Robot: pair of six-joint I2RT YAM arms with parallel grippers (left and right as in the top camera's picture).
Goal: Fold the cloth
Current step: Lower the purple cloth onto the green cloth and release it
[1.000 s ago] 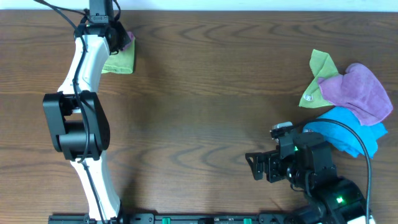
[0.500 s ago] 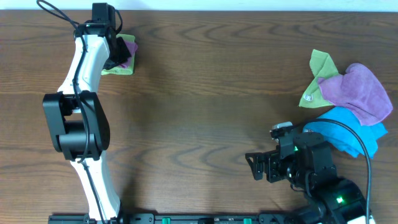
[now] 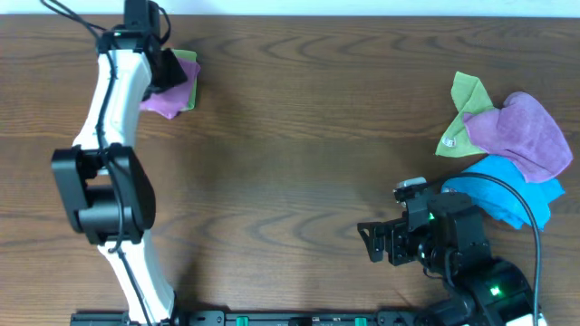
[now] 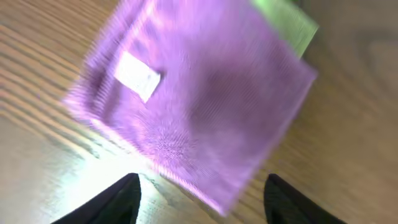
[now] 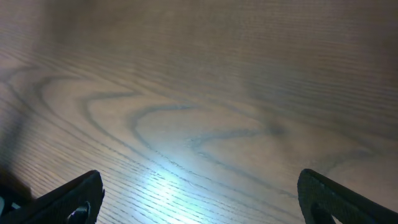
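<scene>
A folded lilac-purple cloth (image 4: 199, 99) with a small white tag (image 4: 138, 76) lies flat at the table's far left, partly on top of a folded lime-green cloth (image 4: 287, 25). In the overhead view this purple cloth (image 3: 166, 100) shows just beside my left gripper (image 3: 163, 65). My left gripper (image 4: 203, 186) is open. Its dark fingers (image 4: 118, 199) stand wide on either side of the cloth's near corner without touching it. My right gripper (image 5: 199, 186) is open over bare wood at the front right, where the overhead view also shows the right gripper (image 3: 373, 243).
At the right edge lies a loose pile: a lime-green cloth (image 3: 464, 113), a crumpled purple cloth (image 3: 521, 134) and a bright blue cloth (image 3: 507, 192). The brown wooden table (image 3: 299, 136) stretches between the two arms.
My left gripper has opened and let go of the purple cloth, which now lies spread on the green one. The left arm has shifted slightly back toward me. The right arm has not moved.
</scene>
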